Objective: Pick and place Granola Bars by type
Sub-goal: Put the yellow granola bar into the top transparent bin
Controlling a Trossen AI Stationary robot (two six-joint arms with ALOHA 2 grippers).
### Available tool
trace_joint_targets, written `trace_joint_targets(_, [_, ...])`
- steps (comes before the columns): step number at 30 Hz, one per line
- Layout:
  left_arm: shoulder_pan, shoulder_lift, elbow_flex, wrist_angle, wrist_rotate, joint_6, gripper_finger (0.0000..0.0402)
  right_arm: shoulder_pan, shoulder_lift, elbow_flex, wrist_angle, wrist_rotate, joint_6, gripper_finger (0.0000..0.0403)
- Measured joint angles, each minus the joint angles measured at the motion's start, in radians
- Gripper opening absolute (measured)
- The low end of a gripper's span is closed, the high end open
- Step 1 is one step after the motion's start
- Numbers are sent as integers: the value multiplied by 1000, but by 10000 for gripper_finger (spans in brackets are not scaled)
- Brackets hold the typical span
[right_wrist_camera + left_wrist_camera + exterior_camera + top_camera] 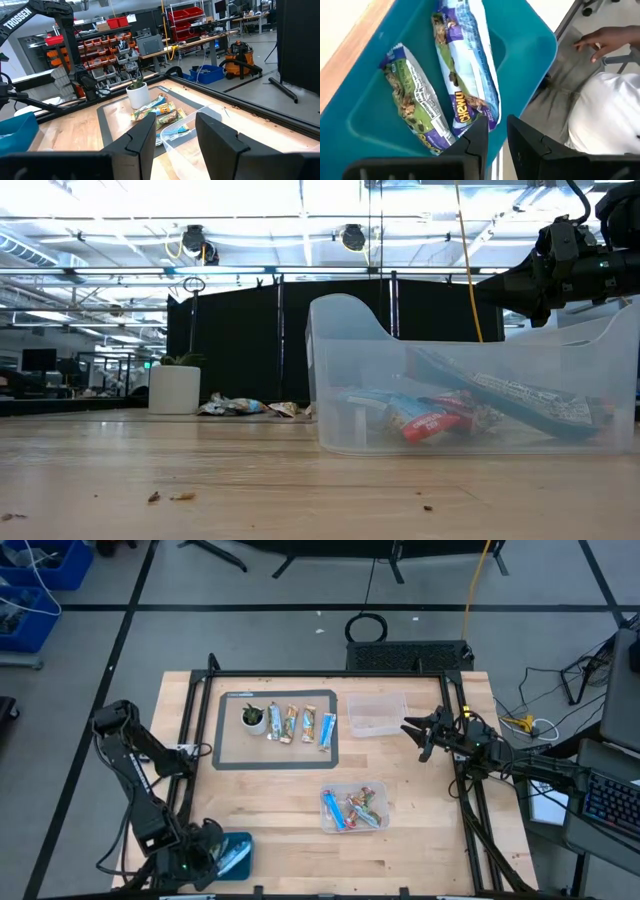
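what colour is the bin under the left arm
Teal, seen best in the left wrist view.

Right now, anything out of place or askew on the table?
Mostly tidy. One oddity: a small white cup with a plant sits on the grey mat at the end of the row of granola bars, though it is no bar. The clear bin holds a jumbled mix; the teal bin holds two bars.
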State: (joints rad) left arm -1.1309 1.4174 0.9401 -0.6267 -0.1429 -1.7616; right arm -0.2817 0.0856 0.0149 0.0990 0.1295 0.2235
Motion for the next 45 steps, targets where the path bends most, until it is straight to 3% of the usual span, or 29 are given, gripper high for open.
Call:
trace_joint_targets(6, [18, 0, 0, 3, -142, 213, 75, 0, 0, 0, 0, 0, 0, 130])
trace_joint_targets(15, [161, -1, 0, 3, -573, 843, 76, 0, 0, 0, 0, 0, 0, 130])
trace_joint_targets(17, [215, -1, 0, 3, -608, 944, 76, 0, 0, 0, 0, 0, 0, 130])
trace_joint_targets(24, [394, -3, -15, 40, -599, 1194, 76, 0, 0, 0, 0, 0, 0, 130])
trace_joint_targets(29, [517, -88, -173, 311, -519, 1404, 76, 0, 0, 0, 0, 0, 0, 130])
trace_joint_targets(32, [600, -185, -317, 466, -424, 1486, 76, 0, 0, 0, 0, 0, 0, 130])
trace_joint_targets(36, [696, -351, -474, 621, -380, 1543, 76, 0, 0, 0, 1, 0, 0, 130])
trace_joint_targets(42, [803, -605, -660, 920, -222, 1737, 76, 0, 0, 0, 1, 0, 0, 130])
trace_joint_targets(45, [854, -714, -731, 973, -172, 1764, 76, 0, 0, 0, 1, 0, 0, 130])
